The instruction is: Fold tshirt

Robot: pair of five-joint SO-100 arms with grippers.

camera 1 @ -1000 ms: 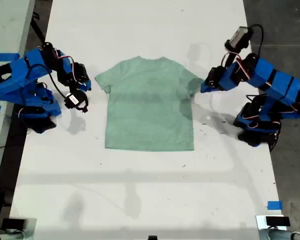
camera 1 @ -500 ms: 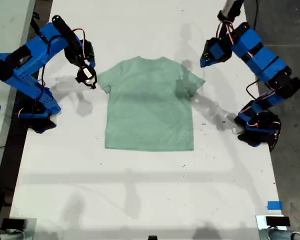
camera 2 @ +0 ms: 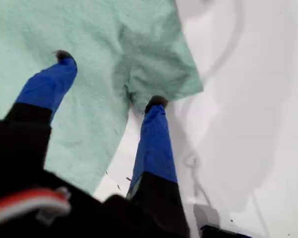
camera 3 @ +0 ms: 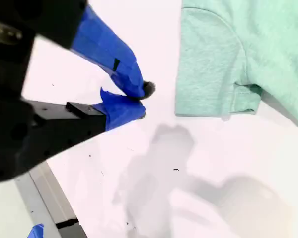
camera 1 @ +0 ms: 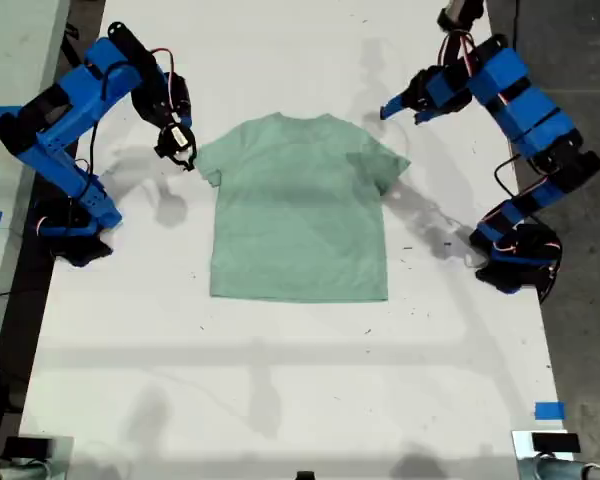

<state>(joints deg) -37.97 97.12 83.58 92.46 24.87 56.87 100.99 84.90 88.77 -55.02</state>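
The pale mint-green tshirt [camera 1: 300, 210] lies flat on the white table, collar toward the far edge, both short sleeves spread. In the exterior view my first gripper [camera 1: 392, 108] hangs above the tshirt's shoulder on the exterior view's right. The first wrist view shows that gripper [camera 2: 111, 78] open, with one fingertip [camera 2: 64, 55] over the tshirt [camera 2: 64, 124] body and the other beside the sleeve. My second gripper [camera 1: 185, 158] sits just off the sleeve on the exterior view's left. It [camera 3: 141, 101] is shut on nothing, over bare table beside the sleeve [camera 3: 213, 74].
The arm bases stand on the table at the exterior view's left [camera 1: 75, 225] and right [camera 1: 515, 255]. Blue tape [camera 1: 548, 410] marks the near corner on the exterior view's right. Another surface with blue tape [camera 1: 0, 113] borders the table on the exterior view's left.
Both arms rose and swung toward the far end of the tshirt. The first gripper left the sleeve's side, moved over the shoulder and opened; the second moved up beside the other sleeve.
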